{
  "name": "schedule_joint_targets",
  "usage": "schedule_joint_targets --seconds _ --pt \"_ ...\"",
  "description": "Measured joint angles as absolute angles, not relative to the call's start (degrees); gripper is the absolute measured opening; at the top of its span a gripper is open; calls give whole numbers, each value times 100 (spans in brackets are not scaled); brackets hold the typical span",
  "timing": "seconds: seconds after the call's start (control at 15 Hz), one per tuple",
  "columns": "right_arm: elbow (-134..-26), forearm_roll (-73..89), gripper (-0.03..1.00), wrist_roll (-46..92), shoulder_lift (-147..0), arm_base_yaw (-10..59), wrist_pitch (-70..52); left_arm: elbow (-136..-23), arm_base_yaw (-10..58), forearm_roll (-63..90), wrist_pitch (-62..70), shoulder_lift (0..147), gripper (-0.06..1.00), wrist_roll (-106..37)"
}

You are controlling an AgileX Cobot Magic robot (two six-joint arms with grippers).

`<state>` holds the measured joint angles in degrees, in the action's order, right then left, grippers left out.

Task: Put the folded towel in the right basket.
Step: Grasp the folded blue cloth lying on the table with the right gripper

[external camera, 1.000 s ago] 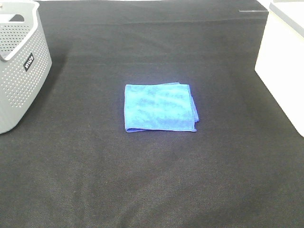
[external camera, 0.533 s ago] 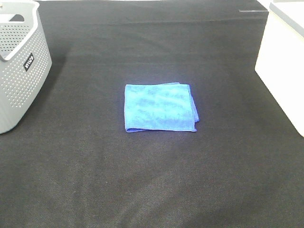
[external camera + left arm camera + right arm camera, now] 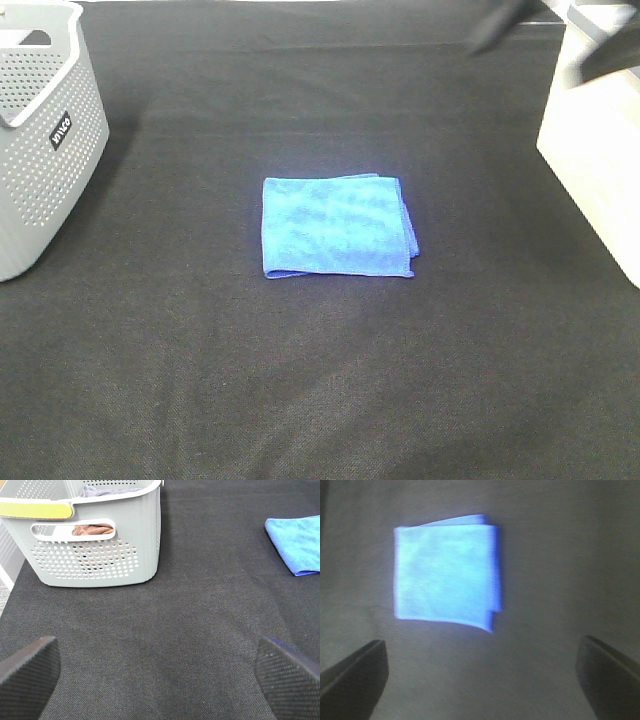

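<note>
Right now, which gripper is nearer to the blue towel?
Right, probably. The right gripper hovers with the blue towel centred ahead of it; the left gripper faces the grey basket, with the towel off to one side.

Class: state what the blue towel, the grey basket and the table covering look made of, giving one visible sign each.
Blue towel: soft matte cloth, probably microfibre; fuzzy nap, stitched edge.
Grey basket: rigid moulded plastic, likely; even rows of holes.
Table covering: dark woven fabric or felt; fine matte texture.

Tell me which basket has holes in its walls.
The gray basket at the left edge; the white basket on the right has plain walls.
</note>
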<state>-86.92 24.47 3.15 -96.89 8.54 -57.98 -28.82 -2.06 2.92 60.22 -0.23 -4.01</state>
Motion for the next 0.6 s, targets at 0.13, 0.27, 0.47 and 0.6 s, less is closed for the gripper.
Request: schedule_joint_targets --seconds 0.13,0.27,0.47,0.6 --pt "-9162 3014 98 579 -11018 1077 -5672 -2882 -206 292 6022 -23 99 -401" --pt "-9397 3146 98 779 -11883 1077 -5586 -2882 -206 292 6022 -23 99 -401" --pt "-9471 3254 98 877 -12748 1077 -5157 -2882 -206 292 6022 -23 99 -401" --pt "-9471 3369 98 888 -13195 1077 -4916 -2882 -206 292 6022 -23 99 -401"
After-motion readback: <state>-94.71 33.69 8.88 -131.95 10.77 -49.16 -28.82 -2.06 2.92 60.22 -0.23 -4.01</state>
